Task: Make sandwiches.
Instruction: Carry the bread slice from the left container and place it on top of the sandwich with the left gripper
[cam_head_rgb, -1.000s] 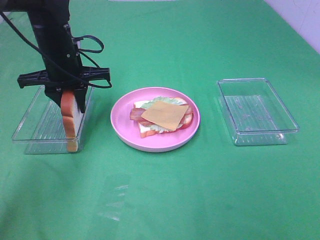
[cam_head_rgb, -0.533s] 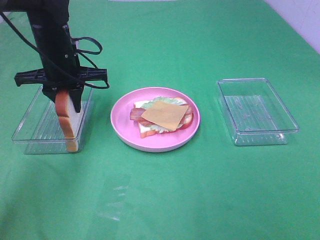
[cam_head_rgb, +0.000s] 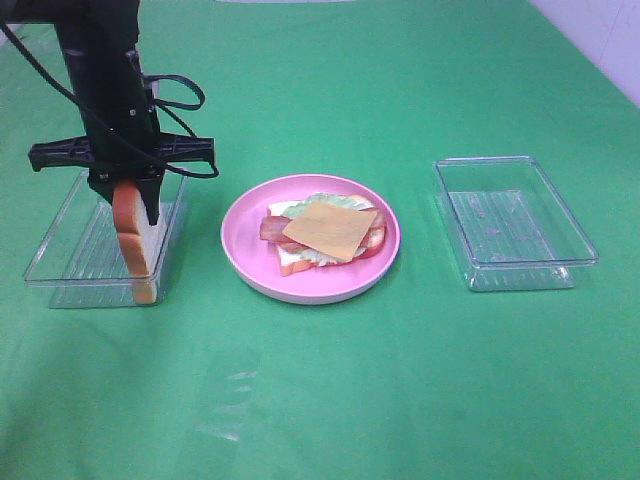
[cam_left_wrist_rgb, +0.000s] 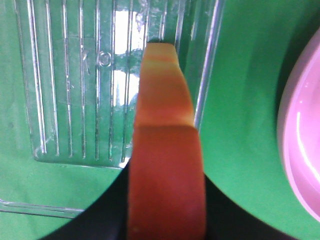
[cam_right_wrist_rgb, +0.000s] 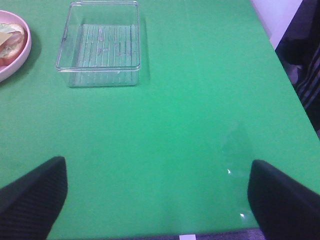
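My left gripper (cam_head_rgb: 128, 198) is shut on a white bread slice (cam_head_rgb: 135, 238) with an orange-brown crust and holds it upright over the left clear tray (cam_head_rgb: 62, 255). In the left wrist view the slice's crust (cam_left_wrist_rgb: 165, 165) fills the middle, above the tray's right side. On the pink plate (cam_head_rgb: 250, 268) lies a stack: a bread slice (cam_head_rgb: 292, 260), lettuce (cam_head_rgb: 330, 199), bacon (cam_head_rgb: 272, 230) and a yellow cheese square (cam_head_rgb: 330, 228) on top. My right gripper (cam_right_wrist_rgb: 156, 195) is open over bare cloth, out of the exterior high view.
A second clear tray (cam_head_rgb: 512, 222) stands at the right, and shows in the right wrist view (cam_right_wrist_rgb: 102, 42). Green cloth (cam_head_rgb: 400, 380) covers the table. The plate's rim shows in the left wrist view (cam_left_wrist_rgb: 300, 145).
My left gripper has closed on the bread slice and shifted it slightly left over the tray. The stack on the plate and the right tray have not moved.
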